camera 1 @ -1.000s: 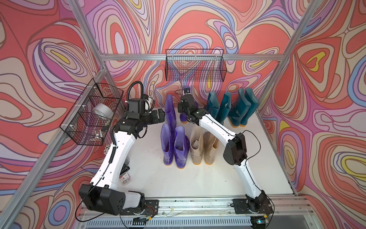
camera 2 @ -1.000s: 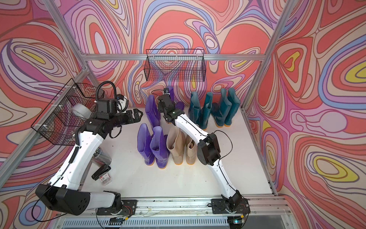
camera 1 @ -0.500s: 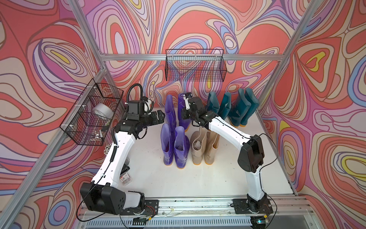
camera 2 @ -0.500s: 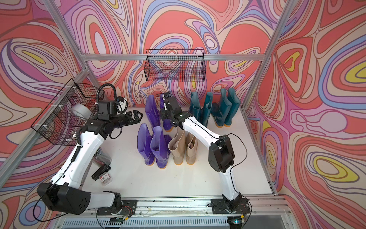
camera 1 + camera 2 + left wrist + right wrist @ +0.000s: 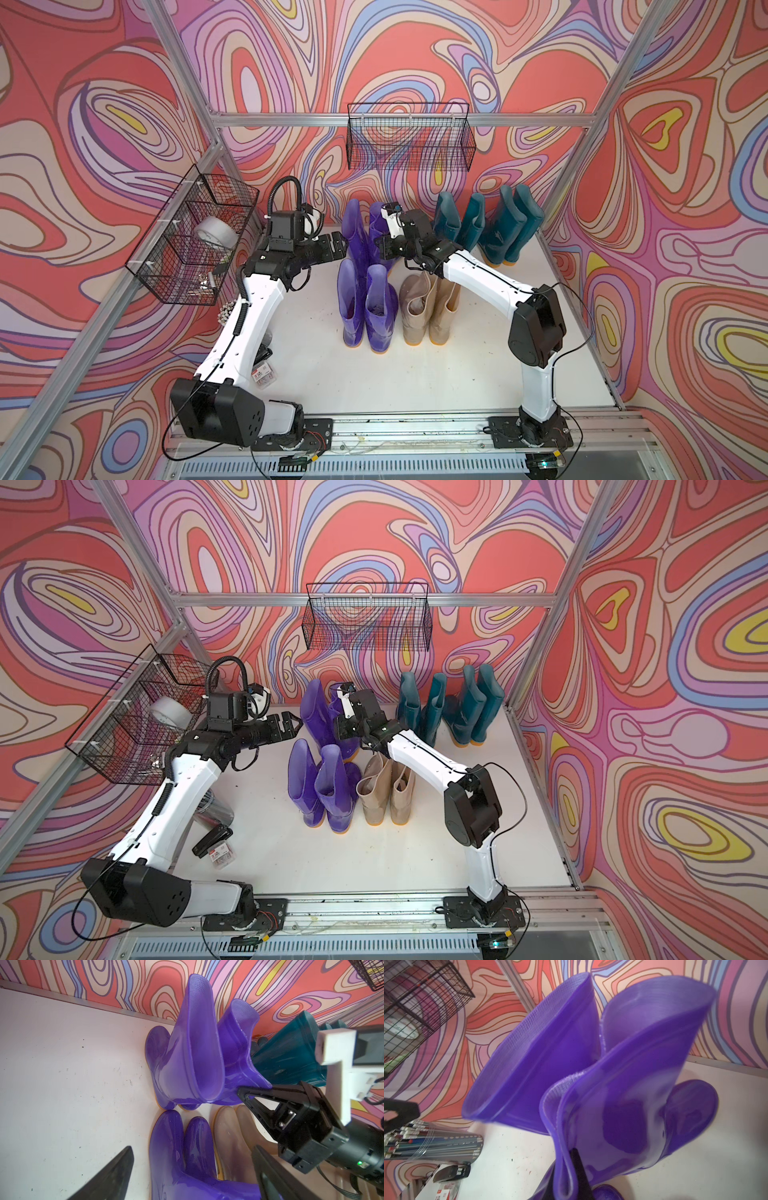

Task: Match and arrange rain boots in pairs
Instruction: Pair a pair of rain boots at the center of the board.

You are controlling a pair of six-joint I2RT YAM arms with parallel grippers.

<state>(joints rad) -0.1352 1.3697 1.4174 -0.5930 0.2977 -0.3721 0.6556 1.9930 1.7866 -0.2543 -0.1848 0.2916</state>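
Two purple rain boots (image 5: pixel 353 232) stand close together at the back, in front of the wall. My right gripper (image 5: pixel 384 246) is shut on the top rim of the right one (image 5: pixel 623 1084); the folded rim is pinched between its fingers (image 5: pixel 578 1167). My left gripper (image 5: pixel 338 247) hovers open just left of that pair, holding nothing; its fingers (image 5: pixel 116 1174) frame the front purple pair (image 5: pixel 176 1147). That front pair (image 5: pixel 365 307) stands beside a beige pair (image 5: pixel 430 307). Several dark teal boots (image 5: pixel 486 220) line the back right in both top views.
A wire basket (image 5: pixel 409 141) hangs on the back wall. Another basket (image 5: pixel 191 241) on the left wall holds a tape roll. A clear tube of pencils (image 5: pixel 431 1145), a stapler and a small box (image 5: pixel 216 848) lie by the left arm's base.
My right arm has drawn back toward the front right, still gripping the purple boot's rim. The left gripper has barely moved and stays open.
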